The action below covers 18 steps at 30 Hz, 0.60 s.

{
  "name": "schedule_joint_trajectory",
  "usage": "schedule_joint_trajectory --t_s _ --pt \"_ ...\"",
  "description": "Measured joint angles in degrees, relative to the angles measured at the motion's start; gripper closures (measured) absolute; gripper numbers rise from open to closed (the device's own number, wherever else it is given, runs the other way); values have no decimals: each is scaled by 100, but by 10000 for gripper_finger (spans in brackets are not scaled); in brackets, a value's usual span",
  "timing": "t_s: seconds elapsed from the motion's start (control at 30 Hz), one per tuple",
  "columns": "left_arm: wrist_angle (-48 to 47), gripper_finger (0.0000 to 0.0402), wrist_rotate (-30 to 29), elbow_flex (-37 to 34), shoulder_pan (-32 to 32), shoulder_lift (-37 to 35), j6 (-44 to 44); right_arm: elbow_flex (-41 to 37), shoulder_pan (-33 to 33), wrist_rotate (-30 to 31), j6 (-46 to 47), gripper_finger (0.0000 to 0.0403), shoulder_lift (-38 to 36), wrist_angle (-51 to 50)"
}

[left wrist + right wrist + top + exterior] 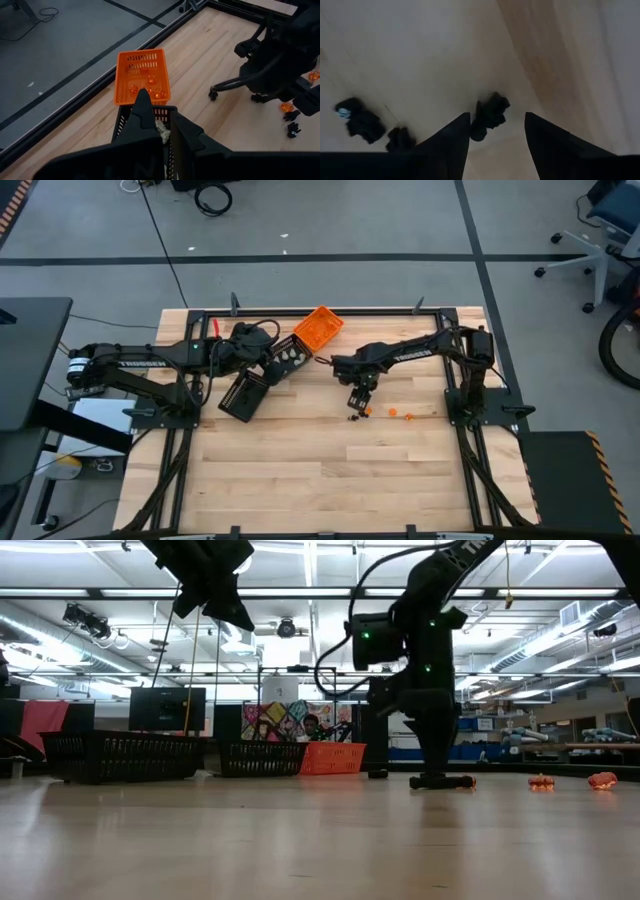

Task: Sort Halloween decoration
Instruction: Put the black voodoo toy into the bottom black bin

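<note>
Right gripper (495,131) straddles black trinket (490,116) (wrist view only) — parted

1. High view: overhead, looking straight down on the whole table (330,470).
2. Low view: at tabletop height, facing level across into the room.
3. Left wrist view: looks forward over the orange tray (142,75).
4. Right wrist view: close above the tabletop; its black trinkets (490,114) also appear in the high view.

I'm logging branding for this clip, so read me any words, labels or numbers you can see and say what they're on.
"TROSSEN": white lettering on the left arm in the high view.
White lettering on the right arm in the high view: too small to read.
Colourful poster behind the table in the low view: no legible text.
Nothing readable in either wrist view.
</note>
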Motion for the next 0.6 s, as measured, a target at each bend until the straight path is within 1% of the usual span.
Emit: schedule_joint_trajectory --t_s 0.2,0.37,0.47,0.6 --pt "-1 402 0 0 -2 -1 0 -265 113 69 4 210 -30 339" --pt "-1 402 0 0 -2 0 2 -453 317 561 -231 218 -59 600" --pt "-1 402 0 0 -1 0 0 -477 426 814 -472 237 -57 658" --pt "-2 402 0 0 -2 0 2 -485 515 850 -602 278 -48 728"
